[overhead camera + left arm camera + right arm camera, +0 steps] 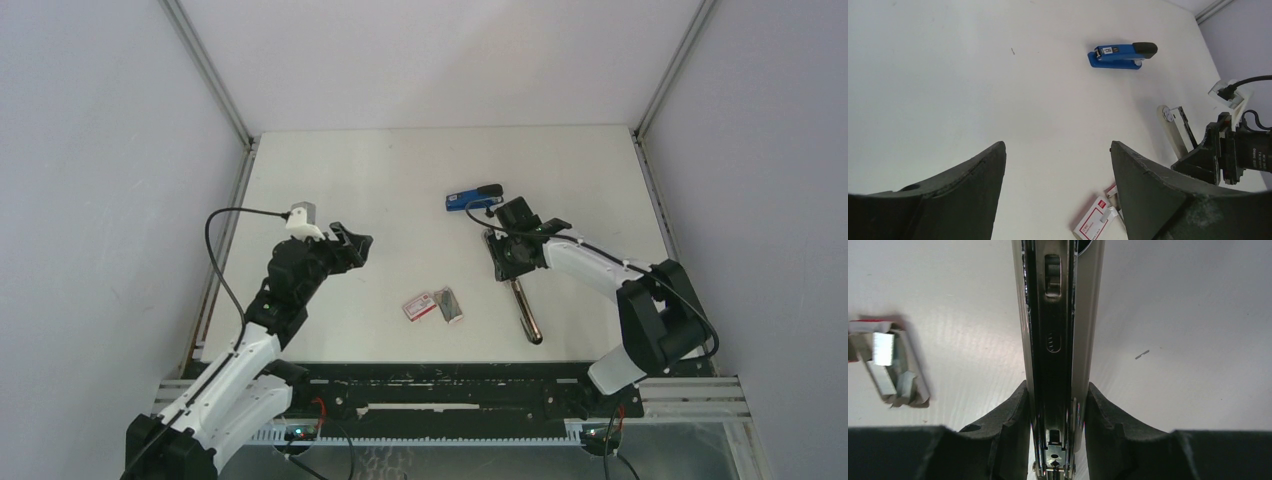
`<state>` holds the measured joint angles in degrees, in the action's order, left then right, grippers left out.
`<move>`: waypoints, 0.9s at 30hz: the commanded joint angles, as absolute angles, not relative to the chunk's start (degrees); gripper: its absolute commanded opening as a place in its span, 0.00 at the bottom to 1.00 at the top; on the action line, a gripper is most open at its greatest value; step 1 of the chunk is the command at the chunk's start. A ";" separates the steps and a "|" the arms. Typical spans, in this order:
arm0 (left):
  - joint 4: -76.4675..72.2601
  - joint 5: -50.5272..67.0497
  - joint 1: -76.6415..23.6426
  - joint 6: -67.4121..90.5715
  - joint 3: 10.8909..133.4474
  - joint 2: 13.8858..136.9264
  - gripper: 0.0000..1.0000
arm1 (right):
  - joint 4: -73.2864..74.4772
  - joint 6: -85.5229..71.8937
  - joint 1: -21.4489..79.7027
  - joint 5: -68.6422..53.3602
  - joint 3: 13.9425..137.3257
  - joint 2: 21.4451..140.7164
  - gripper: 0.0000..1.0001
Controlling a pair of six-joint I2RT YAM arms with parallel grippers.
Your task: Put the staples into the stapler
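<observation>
A silver stapler [524, 310] is held opened out just above the table, its magazine channel [1058, 315] facing up. My right gripper [508, 252] is shut on the sides of this stapler near its hinge end [1055, 390]. The red-and-white staple box [418, 305] lies mid-table, with its grey inner tray [450, 303] next to it. Staple strips [895, 370] show in the tray. My left gripper [352, 243] is open and empty, above the table to the left of the box [1093, 222].
A blue stapler with a black end [473, 198] lies closed at the far centre, just behind the right gripper; it also shows in the left wrist view [1120, 54]. The table's far and side edges meet white walls.
</observation>
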<state>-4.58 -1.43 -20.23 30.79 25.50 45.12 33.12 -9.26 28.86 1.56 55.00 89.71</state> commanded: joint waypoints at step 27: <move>-26.78 0.21 -21.00 13.72 14.15 47.34 0.83 | 29.35 -15.97 27.00 3.30 55.93 88.55 0.57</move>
